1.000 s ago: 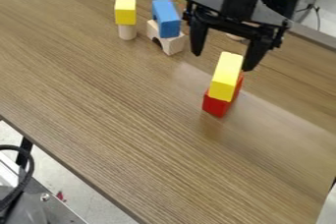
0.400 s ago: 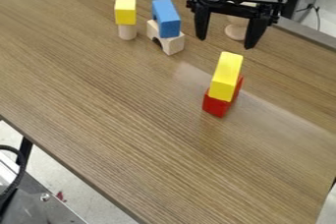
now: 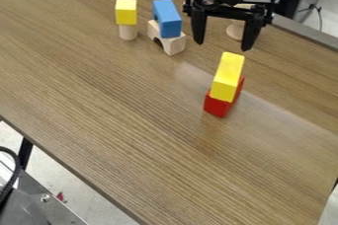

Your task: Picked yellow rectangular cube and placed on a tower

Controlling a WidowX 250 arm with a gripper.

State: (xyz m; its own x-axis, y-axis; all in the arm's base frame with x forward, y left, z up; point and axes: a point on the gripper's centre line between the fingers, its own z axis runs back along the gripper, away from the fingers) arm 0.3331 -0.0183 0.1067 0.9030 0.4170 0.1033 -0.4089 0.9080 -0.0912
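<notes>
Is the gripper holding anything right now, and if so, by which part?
Nothing is held: the gripper is open and empty, and the yellow rectangular block rests on the red block.

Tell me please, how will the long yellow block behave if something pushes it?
The long yellow block looks stiff, with straight edges. Its flat faces make rolling unlikely. It rests on the red block, so a sideways push may slide it off.

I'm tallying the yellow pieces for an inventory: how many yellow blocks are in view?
2: one yellow block lies on the red block; a yellow cube sits on the small wooden cylinder.
</notes>
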